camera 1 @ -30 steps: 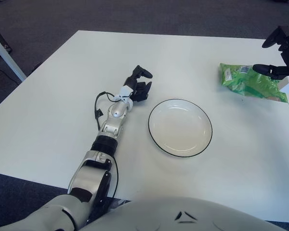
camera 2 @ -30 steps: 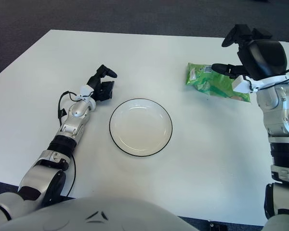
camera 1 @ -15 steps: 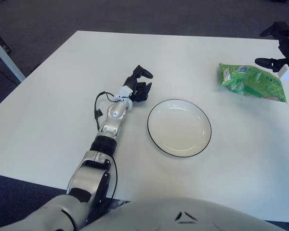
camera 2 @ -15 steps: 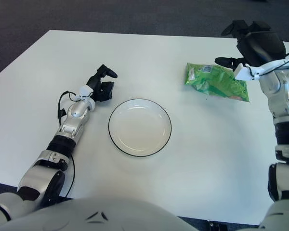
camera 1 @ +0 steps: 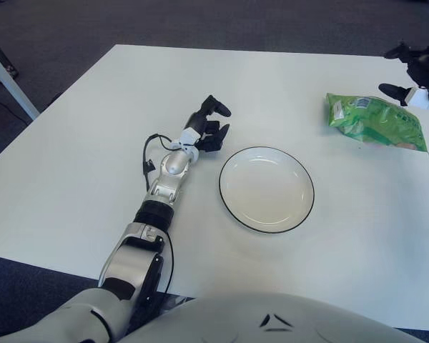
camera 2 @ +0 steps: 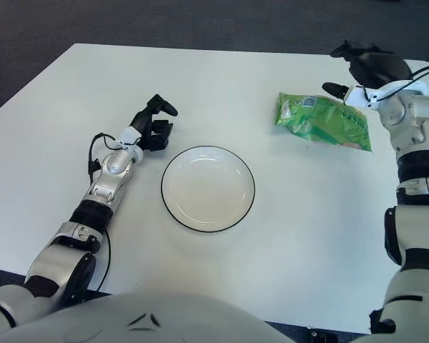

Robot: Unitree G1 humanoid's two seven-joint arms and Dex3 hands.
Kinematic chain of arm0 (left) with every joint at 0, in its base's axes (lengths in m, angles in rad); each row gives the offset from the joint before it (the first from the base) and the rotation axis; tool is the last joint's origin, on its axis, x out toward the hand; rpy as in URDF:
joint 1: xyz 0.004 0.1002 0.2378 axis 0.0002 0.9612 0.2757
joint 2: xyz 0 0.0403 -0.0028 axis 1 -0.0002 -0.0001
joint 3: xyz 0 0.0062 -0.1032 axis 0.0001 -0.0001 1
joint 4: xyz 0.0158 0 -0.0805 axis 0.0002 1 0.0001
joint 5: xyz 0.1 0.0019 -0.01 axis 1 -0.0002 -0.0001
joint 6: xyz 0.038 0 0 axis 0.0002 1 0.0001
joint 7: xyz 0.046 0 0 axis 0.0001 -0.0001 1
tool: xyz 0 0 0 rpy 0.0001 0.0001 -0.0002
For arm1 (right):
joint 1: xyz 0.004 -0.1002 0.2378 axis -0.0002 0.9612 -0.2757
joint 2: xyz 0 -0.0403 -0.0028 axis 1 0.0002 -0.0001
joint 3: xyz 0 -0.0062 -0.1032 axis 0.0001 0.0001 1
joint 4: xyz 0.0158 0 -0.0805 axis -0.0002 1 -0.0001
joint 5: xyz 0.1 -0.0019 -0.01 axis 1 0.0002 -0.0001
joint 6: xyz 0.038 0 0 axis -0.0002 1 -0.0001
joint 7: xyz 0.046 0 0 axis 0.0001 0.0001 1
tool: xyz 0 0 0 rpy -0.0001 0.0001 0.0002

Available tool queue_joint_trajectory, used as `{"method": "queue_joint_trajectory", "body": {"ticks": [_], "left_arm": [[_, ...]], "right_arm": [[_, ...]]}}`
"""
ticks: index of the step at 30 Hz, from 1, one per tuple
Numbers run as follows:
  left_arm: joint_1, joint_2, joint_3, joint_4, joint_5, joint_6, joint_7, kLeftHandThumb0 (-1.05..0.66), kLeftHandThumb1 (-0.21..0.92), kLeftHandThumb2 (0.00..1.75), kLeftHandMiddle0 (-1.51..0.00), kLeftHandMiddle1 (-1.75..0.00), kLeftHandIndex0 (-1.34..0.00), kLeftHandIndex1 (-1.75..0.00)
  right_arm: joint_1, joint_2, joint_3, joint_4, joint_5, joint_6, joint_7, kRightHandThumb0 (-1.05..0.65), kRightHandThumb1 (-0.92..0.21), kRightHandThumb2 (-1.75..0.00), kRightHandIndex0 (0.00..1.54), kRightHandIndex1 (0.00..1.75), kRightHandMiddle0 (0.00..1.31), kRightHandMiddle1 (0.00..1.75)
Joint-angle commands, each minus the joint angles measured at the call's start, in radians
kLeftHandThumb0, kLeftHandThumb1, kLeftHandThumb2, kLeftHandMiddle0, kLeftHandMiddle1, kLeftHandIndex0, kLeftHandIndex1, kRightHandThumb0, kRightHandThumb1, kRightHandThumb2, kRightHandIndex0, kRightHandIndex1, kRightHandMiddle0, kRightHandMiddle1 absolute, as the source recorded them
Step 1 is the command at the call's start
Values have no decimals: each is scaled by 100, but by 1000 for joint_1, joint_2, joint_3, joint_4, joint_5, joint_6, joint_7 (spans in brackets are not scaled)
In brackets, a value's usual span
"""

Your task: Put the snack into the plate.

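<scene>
While we compare this moment with the seconds just past, we take the plate as our landmark.

Plate: white with a dark rim, bare inside, near the middle of the table. It has not moved.

Snack: a green bag lying flat on the table, well apart from the plate, beyond it and to its right. Nothing touches it now.

Right hand: a second ago it sat over the bag's far-right end, one finger reaching across the wrapper. Since then it has drawn back and up, and now shows just beyond that end of the bag, farther from the plate than the bag itself. Its fingers are spread and hold nothing.

Left hand: beside the plate, just off its left rim. Its fingers are loosely curled around nothing; it has barely shifted and takes no part in the work.

What changed: only the right hand, which has left the snack. The bag lies almost where it was.

Meaning for the task: we judge the snack not yet picked up, so the transfer has not begun. The right hand would need to return, close on the bag, and carry it leftward over the plate.
</scene>
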Motion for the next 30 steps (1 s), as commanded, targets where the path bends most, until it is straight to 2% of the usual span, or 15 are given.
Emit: {"method": "queue_joint_trajectory", "body": {"ticks": [1,9,14,19,30], "left_arm": [[85,12,-8,62,17,-27,8,-38,68,86,-115,-175,-34,-175],[86,17,-9,64,18,-47,5,-38,67,86,-115,-175,-34,-175],[89,20,-9,62,21,-53,8,-38,67,86,-115,-175,-34,-175],[90,23,-10,60,21,-52,5,-38,68,86,-115,-175,-34,-175],[84,33,-10,70,23,-57,7,-38,68,85,-115,-175,-34,-175]], "right_arm": [[-38,37,21,87,29,-6,35,-94,-92,-94,2,22,0,58],[-91,72,38,221,67,-16,95,-94,-92,-98,0,15,0,48],[-92,87,41,268,86,-22,105,-95,-92,-101,0,13,0,39],[-80,103,44,277,104,-25,103,-97,-92,-104,1,11,0,31],[-61,116,58,231,133,-20,157,-100,-92,-106,9,13,0,29]]}}
